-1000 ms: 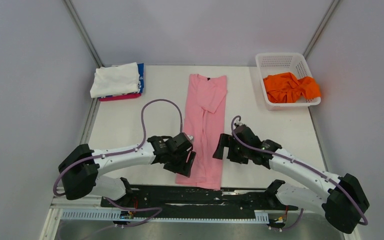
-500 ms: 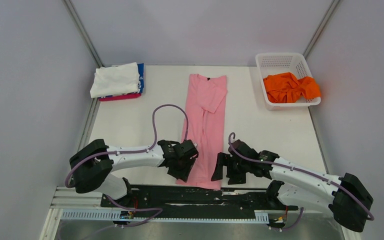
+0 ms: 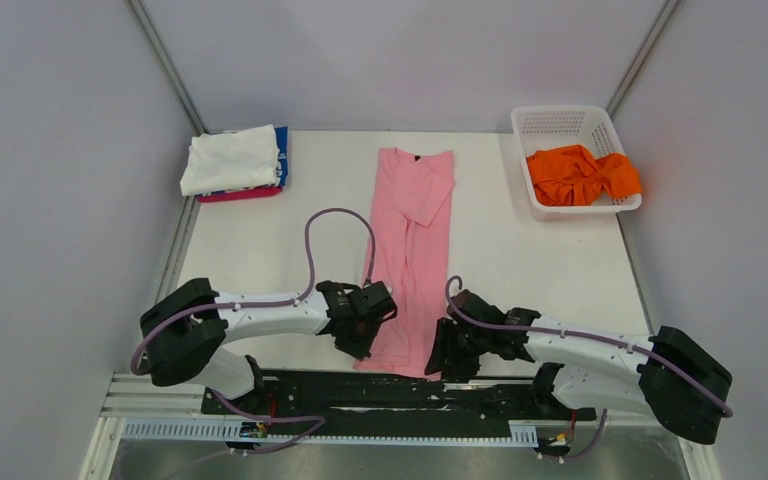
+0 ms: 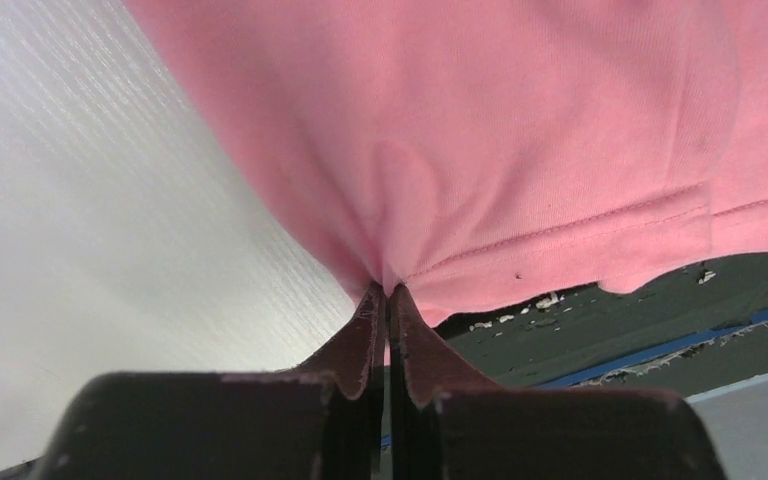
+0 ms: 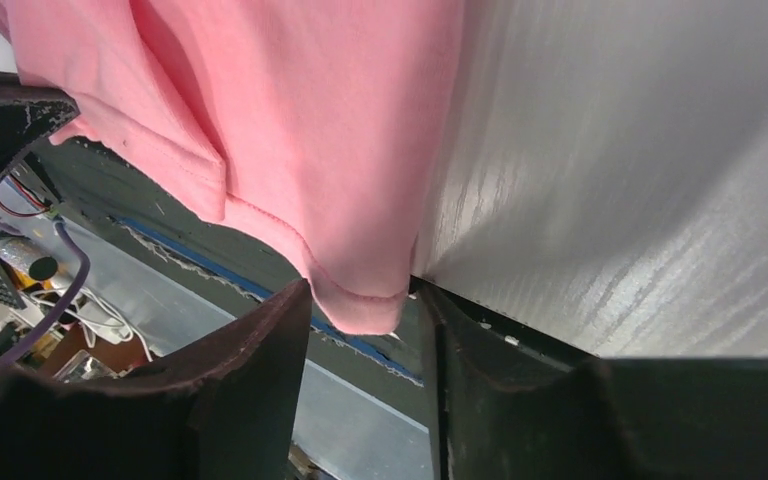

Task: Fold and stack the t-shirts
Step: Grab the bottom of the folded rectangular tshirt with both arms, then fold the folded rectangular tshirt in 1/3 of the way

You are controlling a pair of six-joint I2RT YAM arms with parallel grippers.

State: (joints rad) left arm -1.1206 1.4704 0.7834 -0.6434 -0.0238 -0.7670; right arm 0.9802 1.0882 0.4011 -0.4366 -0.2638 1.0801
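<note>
Left claw (image 3: 360, 345) and right claw (image 3: 442, 352) sit low at the near end of the light pink cloth t-shirt (image 3: 412, 230). It lies folded into a long strip down the middle of the white table (image 3: 530, 250), with one claw at each near corner.

From the left wrist, the left claw (image 4: 387, 295) is clenched on the t-shirt's hemmed corner.

From the right wrist, the right claw (image 5: 360, 300) stands parted, the other hem corner lying between its jaws just past the table's edge.
</note>
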